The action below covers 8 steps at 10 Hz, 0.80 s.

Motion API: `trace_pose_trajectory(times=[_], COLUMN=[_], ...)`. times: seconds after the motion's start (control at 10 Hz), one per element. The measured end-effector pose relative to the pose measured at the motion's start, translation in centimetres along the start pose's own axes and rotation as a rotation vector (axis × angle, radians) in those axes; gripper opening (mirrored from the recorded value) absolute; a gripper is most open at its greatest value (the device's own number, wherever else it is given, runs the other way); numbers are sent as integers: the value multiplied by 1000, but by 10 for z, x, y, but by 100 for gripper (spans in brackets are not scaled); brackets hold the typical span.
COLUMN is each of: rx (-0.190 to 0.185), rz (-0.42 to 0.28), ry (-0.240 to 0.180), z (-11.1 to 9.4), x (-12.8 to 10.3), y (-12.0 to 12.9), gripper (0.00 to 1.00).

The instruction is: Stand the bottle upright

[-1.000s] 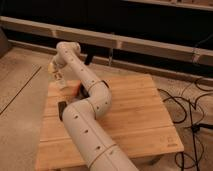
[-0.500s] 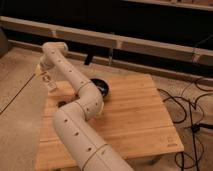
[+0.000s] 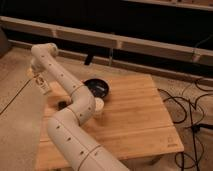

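One view, your camera high above the near-left corner of the worktop [image 3: 135, 115], facing its far edge, most of it in frame, arm [image 3: 76, 117] close in foreground, gripper [image 3: 42, 83] by the far-left corner.

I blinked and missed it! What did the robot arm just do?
The arm swung left, carrying the gripper out to the left edge of the wooden table. That uncovered the black bowl it had hidden. Table and bowl stayed put.

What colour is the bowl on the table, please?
Black, shown in the camera view. The bowl lies right of the gripper, which hangs by the table edge.
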<state>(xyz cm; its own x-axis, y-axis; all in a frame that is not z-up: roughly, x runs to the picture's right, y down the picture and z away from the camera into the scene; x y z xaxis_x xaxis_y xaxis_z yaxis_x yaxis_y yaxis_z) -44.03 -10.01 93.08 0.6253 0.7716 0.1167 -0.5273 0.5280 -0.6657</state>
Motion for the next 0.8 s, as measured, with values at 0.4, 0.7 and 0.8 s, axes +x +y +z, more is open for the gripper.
trace_pose_trajectory(times=[0.4, 0.7, 0.8], rx=[-26, -40, -45], rz=[56, 81, 80], ry=[80, 127, 140], z=[13, 18, 21], x=[31, 47, 48], y=[-9, -9, -5], gripper=[0, 0, 0])
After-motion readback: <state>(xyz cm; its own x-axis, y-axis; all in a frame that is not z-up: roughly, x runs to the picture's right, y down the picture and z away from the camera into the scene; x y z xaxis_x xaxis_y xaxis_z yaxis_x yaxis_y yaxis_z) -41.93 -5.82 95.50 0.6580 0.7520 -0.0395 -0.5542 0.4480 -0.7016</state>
